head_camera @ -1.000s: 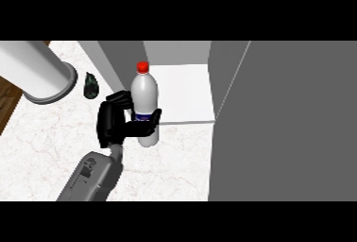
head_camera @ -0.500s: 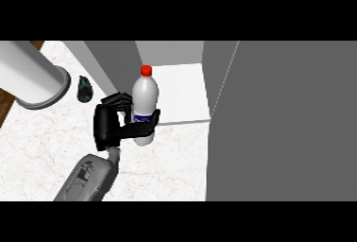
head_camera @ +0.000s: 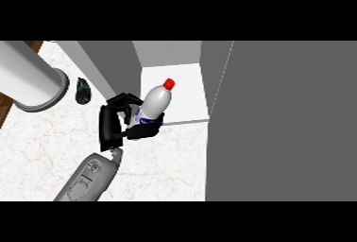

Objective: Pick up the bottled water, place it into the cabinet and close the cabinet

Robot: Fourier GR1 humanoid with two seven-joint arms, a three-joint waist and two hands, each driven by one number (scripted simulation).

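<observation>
Bottled water (head_camera: 155, 101) base hidden by hand (head_camera: 118, 124).

One robot arm shows. Its forearm (head_camera: 89, 178) is a smooth, rounded grey shell with faint dark outlined markings on its upper face, narrowing to a slim grey wrist. The left hand (head_camera: 111, 126) is matte black and blocky, with thick black fingers (head_camera: 144, 132).

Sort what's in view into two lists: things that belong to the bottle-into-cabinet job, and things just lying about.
Part of the job:
- white plastic water bottle with a red cap, held by the black left hand
- grey cabinet with a white floor
- large grey cabinet door, standing open

Just lying about:
- big grey cylinder at upper left
- small dark oval object on the marble counter
</observation>
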